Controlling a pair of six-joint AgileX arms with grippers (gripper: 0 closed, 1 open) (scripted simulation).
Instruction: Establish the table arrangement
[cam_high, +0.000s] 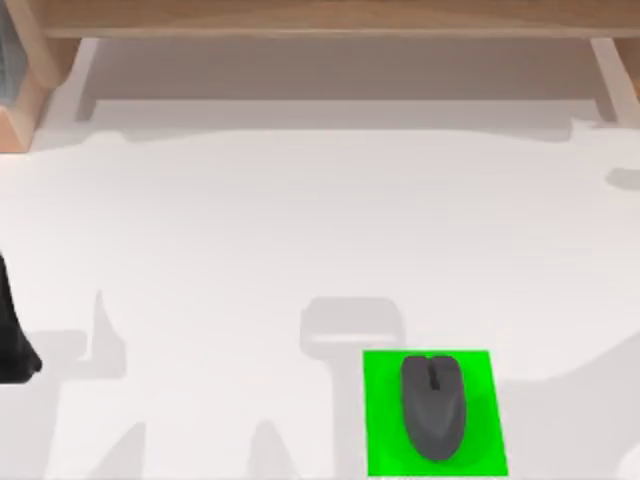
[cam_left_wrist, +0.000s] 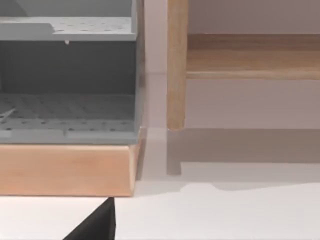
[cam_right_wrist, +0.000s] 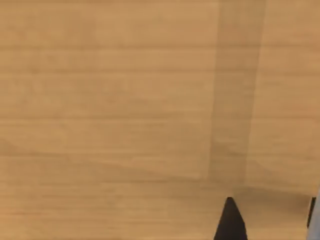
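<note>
The white table (cam_high: 250, 230) spans the top view. Near its front edge, right of centre, a bright green square pad (cam_high: 480, 440) lies flat, and a dark grey computer mouse (cam_high: 433, 405) rests on it, apart from both grippers. My left arm (cam_high: 10, 340) is a dark shape at the table's left edge. A dark part of my left gripper (cam_left_wrist: 95, 227) hangs over the white surface in the left wrist view. My right gripper (cam_right_wrist: 271, 220) is open in the right wrist view, its dark fingertips (cam_right_wrist: 230, 225) spread over a light wooden surface (cam_right_wrist: 125, 110) with nothing between them.
A light wooden frame (cam_high: 330, 20) runs along the back of the table, with a post (cam_left_wrist: 176, 65) standing on the surface. At the back left, a grey perforated shelf unit (cam_left_wrist: 65, 80) sits on a wooden base (cam_left_wrist: 65, 167).
</note>
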